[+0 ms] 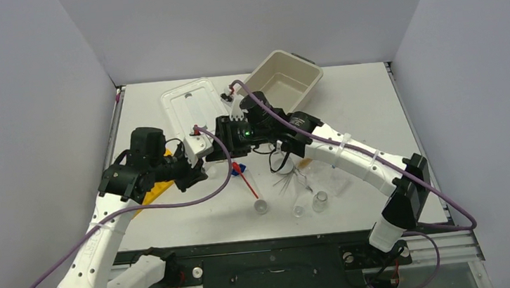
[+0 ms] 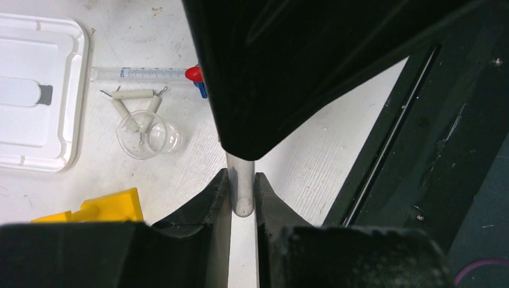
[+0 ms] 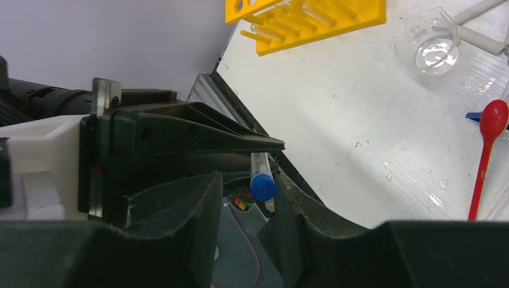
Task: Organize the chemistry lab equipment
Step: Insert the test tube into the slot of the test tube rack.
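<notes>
Pinching a clear test tube (image 2: 242,191) in the left jaws above the tabletop (image 2: 180,198); straddling its blue cap (image 3: 262,185) with the right jaws spread.

Table (image 1: 382,103): white.
Tub (image 1: 287,83): beige, rectangular, open side up, far on the table, askew.
Lid (image 1: 189,111): white with grey handle (image 2: 45,94), lying flat, just left of the tub.

The left arm (image 1: 99,245) and right arm (image 1: 352,156) have white shells, black joints, black fingers (image 2: 195,210) and purple cables (image 1: 173,205).
</notes>
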